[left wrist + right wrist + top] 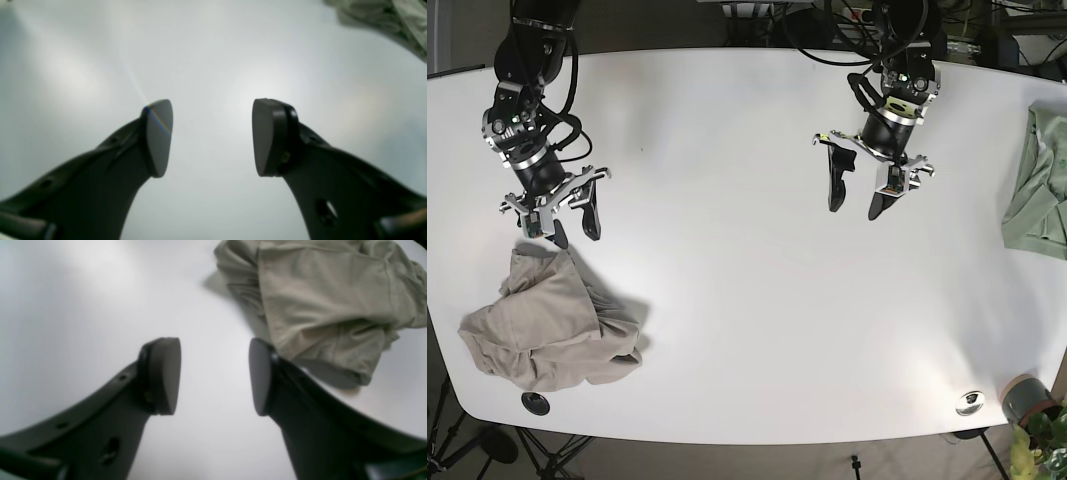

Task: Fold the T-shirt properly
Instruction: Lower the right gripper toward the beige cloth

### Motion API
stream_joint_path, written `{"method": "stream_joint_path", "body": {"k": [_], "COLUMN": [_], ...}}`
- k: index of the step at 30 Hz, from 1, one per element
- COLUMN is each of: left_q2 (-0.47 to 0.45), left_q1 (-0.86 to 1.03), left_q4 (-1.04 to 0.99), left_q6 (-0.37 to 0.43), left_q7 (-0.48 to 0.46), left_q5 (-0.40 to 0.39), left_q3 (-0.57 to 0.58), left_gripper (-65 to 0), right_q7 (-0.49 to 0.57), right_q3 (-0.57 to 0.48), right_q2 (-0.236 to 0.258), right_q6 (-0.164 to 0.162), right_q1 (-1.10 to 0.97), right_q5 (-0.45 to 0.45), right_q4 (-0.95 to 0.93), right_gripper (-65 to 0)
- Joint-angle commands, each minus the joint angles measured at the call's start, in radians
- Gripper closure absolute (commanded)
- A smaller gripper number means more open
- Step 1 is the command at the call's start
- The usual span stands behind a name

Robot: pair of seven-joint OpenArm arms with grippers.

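A beige T-shirt (552,325) lies crumpled in a heap at the table's front left corner. It also shows in the right wrist view (327,300), bunched at the upper right. My right gripper (575,232) hangs open and empty just behind the heap's far edge. In its wrist view the right gripper (215,376) is over bare table, with one finger close beside the cloth. My left gripper (855,208) is open and empty over the table's middle right, far from the shirt. In its own wrist view the left gripper (211,136) is above bare white table.
A green garment (1037,190) lies at the table's right edge. A greenish cloth (393,20) shows in a corner of the left wrist view. A small metal disc (970,402) and a grey pot (1025,400) sit at the front right. A black grommet (536,403) is at the front left.
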Motion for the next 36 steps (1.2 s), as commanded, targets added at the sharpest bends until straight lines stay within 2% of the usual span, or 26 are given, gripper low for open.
{"method": "stream_joint_path", "body": {"k": [1,7,15,21,27,32,36], "left_q2": [-0.002,-0.002,-0.003,-0.003,-0.002,-0.008,-0.008], "left_q1": [-0.003,-0.022,-0.028,-0.028,-0.028,-0.028,-0.026], "left_q4": [0.017,0.015,0.006,0.003,-0.011,-0.038,-0.031], "left_q6": [0.003,0.003,0.003,0.003,0.003,0.003,0.003], "left_q7": [-0.027,-0.027,0.051,0.051,0.051,0.051,0.051], "left_q5": [-0.009,-0.009,-0.009,-0.009,-0.009,-0.011,-0.011], "left_q3": [-0.001,0.0,0.0,0.0,0.0,-0.001,-0.003], "left_gripper": [-34.0,-34.2,-34.0,-34.0,-33.9,-33.9,-33.9], "right_q7": [0.023,0.025,0.031,0.033,0.031,0.034,0.105], "right_q3": [0.005,0.003,0.003,0.002,0.0,-0.043,-0.045], "right_q2": [0.033,0.079,0.146,0.174,0.163,0.133,0.129], "right_q6": [0.0,0.0,0.0,0.0,0.008,0.0,-0.002], "right_q1": [0.035,0.15,0.32,0.443,0.474,0.478,0.478], "right_q5": [0.012,0.012,0.011,0.011,0.012,0.012,0.012], "right_q4": [-0.034,-0.215,-0.49,-0.672,-0.726,-0.735,-0.789], "right_gripper": [-35.4,-39.5,-39.3,-39.3,-39.3,-39.3,-39.3]}}
